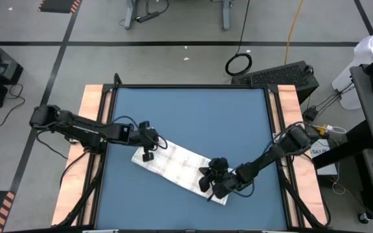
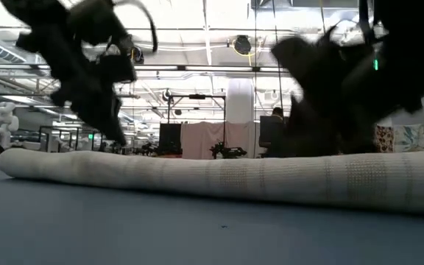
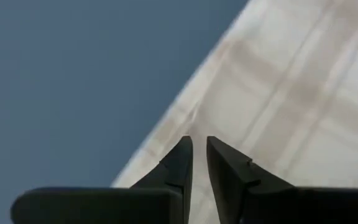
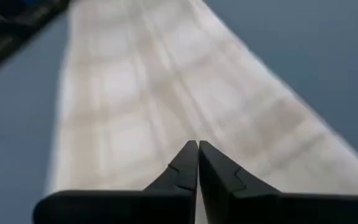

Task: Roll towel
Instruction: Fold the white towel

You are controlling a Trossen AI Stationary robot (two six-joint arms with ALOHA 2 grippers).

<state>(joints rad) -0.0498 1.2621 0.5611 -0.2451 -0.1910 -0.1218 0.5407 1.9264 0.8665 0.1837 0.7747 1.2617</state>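
The right gripper [image 1: 207,184] sits at the end of the towel [image 1: 177,163] nearer the table's front, its two fingers [image 4: 188,167] pressed tight together with no cloth visibly caught between them, tips pointing down onto the plaid fabric; the left gripper [image 1: 147,154] hovers at the towel's other end, near its edge, fingers [image 3: 180,163] a narrow slit apart and, as far as the left wrist view shows, pinching nothing; whether either tip actually touches the cloth I cannot tell

The towel lies on the blue table [image 1: 186,110], in its front half, as a long narrow band, apparently already folded or partly rolled; its long axis runs diagonally, from the left gripper at the far-left end to the right gripper at the near-right end; in the low view it reads as a low, rounded ridge [image 2: 219,177] stretching across the table

Each arm therefore has one end directly beneath its own claw, so neither is nearer overall; the rolling motion must, in my judgement, run across the short axis, both ends travelling together

The left arm [image 1: 83,129] reaches in from the table's left side, nearly level; the right arm [image 1: 271,155] comes in from the right edge, angled toward the front, wrist bent down over the cloth
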